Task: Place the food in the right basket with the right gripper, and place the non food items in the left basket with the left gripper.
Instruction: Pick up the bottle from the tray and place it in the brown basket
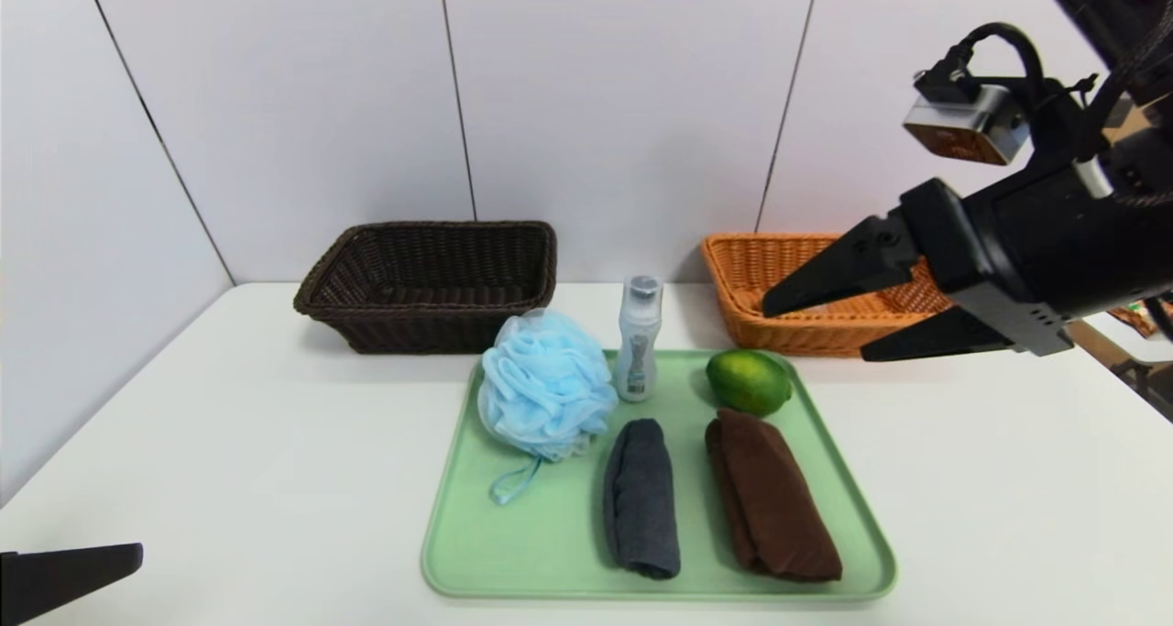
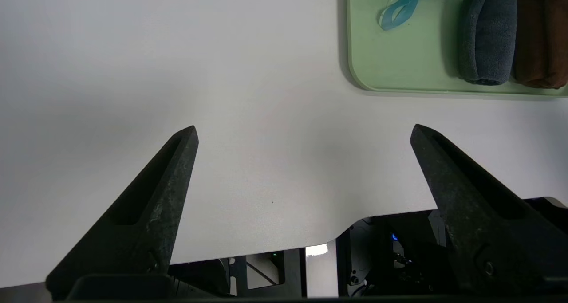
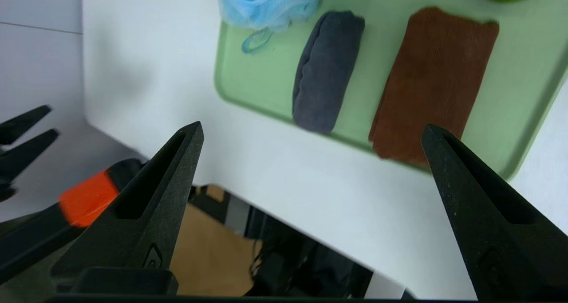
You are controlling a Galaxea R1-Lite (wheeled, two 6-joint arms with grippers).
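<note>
Black left gripper hovers at the table's near left corner, jaws spread, holding nothing. Next we see the dark basket at the back left. On the green tray we note, left to right: blue pouf, bottle standing upright with the grey towel in front of it, then lime with the brown towel just in front of it. Orange basket stands back right. Right gripper hovers in front of that basket, jaws spread, empty. We can't see a bun.
</note>
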